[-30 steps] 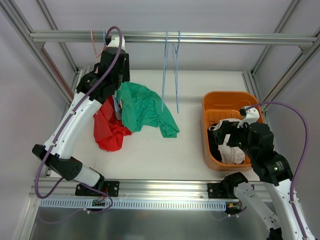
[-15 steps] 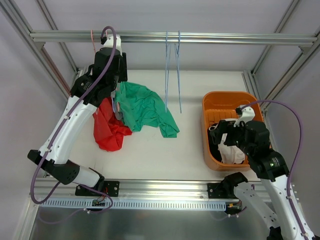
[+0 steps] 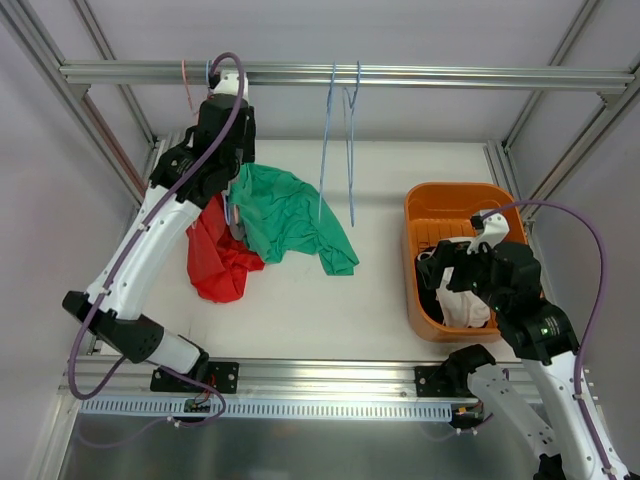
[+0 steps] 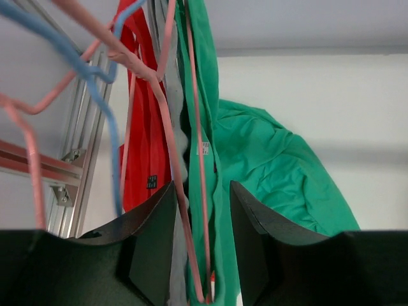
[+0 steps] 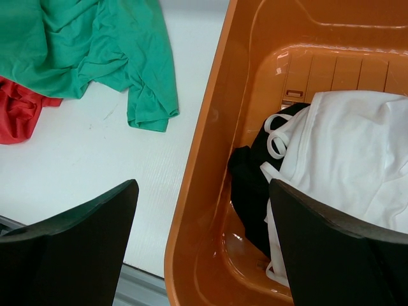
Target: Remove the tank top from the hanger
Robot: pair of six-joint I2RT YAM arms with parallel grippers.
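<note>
A green tank top point(image 3: 290, 215) hangs on a pink hanger point(image 4: 173, 153) well to the left of the orange basket point(image 3: 455, 200). Its straps are drawn up along the wire and its body spills down and toward the basket across the white table point(image 3: 300, 310). The left gripper point(image 4: 203, 191) sits right at the hanger. Its two black fingers stand partway apart, with the pink wire and a green strap running down between them. From the wrist view it is hard to say whether they press the bundle or merely bracket it.

A red garment point(image 3: 215, 260) hangs against the green one on the side away from the basket, and a blue wire point(image 4: 113, 159) runs down beside the pink one. Two bare blue hangers point(image 3: 327, 150) dangle from the overhead rail point(image 3: 450, 75), between the green top and the basket.

The basket holds a white garment point(image 5: 344, 146) lying over a black one point(image 5: 245, 178) — both on its near side. The right gripper point(image 5: 203, 185) hovers over the basket's left rim with its fingers spread wide and nothing between them — one finger above the table, the other above the basket's contents.
</note>
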